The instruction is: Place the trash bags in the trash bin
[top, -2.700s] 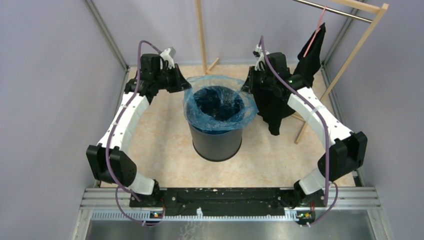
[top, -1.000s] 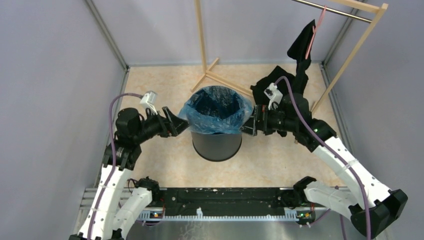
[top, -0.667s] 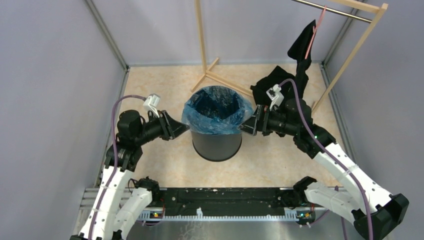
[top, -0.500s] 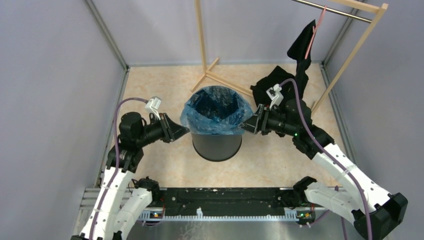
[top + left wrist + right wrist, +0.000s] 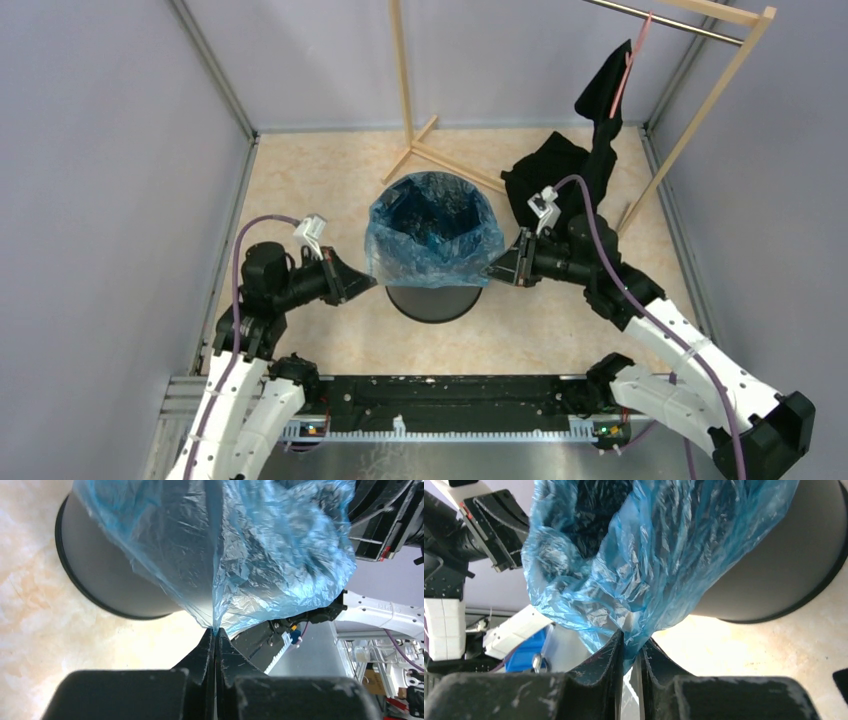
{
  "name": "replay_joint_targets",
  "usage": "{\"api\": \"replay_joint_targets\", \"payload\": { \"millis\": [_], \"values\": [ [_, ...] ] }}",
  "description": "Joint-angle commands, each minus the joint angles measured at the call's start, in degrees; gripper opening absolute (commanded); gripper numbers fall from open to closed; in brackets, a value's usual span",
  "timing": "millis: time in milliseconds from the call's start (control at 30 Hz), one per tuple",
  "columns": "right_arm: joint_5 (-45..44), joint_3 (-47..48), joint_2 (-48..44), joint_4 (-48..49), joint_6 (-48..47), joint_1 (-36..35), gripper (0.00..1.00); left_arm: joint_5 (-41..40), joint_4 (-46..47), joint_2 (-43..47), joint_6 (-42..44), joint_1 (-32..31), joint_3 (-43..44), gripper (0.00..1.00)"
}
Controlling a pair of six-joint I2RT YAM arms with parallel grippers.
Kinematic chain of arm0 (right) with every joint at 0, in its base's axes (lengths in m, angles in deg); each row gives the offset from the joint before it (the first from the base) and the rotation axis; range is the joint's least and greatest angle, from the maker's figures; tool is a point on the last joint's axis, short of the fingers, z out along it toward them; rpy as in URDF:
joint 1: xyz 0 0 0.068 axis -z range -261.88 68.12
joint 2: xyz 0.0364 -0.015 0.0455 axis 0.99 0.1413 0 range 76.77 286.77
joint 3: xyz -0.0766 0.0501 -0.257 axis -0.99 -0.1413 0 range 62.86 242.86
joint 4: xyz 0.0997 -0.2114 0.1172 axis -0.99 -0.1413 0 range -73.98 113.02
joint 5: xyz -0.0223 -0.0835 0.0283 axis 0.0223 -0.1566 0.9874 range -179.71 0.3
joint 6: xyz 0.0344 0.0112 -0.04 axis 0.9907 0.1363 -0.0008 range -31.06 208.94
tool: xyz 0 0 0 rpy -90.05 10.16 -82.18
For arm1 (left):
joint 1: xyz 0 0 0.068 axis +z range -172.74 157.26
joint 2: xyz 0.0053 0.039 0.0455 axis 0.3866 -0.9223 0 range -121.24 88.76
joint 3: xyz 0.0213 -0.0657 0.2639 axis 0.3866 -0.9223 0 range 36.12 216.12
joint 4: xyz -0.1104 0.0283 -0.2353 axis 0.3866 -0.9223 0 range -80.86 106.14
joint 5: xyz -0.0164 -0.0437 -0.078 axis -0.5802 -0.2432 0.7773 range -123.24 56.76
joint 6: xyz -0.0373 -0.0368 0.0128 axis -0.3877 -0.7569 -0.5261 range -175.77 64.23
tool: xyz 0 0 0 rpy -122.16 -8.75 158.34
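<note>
The light-blue trash bag [image 5: 432,235] lines the black trash bin [image 5: 433,299] at the floor's middle, its edge folded down over the rim. My left gripper [image 5: 367,281] is shut on the bag's hem at the bin's left side; the left wrist view shows the film [image 5: 235,555] pinched at the fingertips [image 5: 215,632] beside the bin wall [image 5: 100,575]. My right gripper [image 5: 492,270] is shut on the bag's hem at the bin's right side; the right wrist view shows the film [image 5: 644,570] bunched between the fingertips [image 5: 631,642], with the bin [image 5: 784,565] to the right.
A wooden rack [image 5: 410,90] stands behind the bin, with a black garment [image 5: 560,170] hanging from a pink hanger and trailing on the floor at back right. Grey walls close in both sides. The metal rail [image 5: 450,400] with the arm bases lies at the near edge.
Both grippers, holding the bag's hem, have moved toward the near edge, pulling the blue film with them.
</note>
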Motion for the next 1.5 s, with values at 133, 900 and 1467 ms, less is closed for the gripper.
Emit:
{"api": "replay_joint_targets", "payload": {
  "millis": [133, 900, 1467],
  "values": [
    [2.3, -2.5, -2.4, 1.0, -1.5, -1.3, 0.16, 1.4, -2.4, 3.1, 0.3, 0.2, -2.9, 0.00],
    [-7.1, 7.6, 0.2, -19.5, -18.6, -1.6, 0.82, 0.9, 12.6, -10.7, -4.9, 0.2, -13.1, 0.00],
    [-25.8, 57.2, 41.2, -32.0, -30.2, -17.1, 0.98, 4.7, 16.3, -13.5, -4.6, 0.2, -12.8, 0.06]
  ]
}}
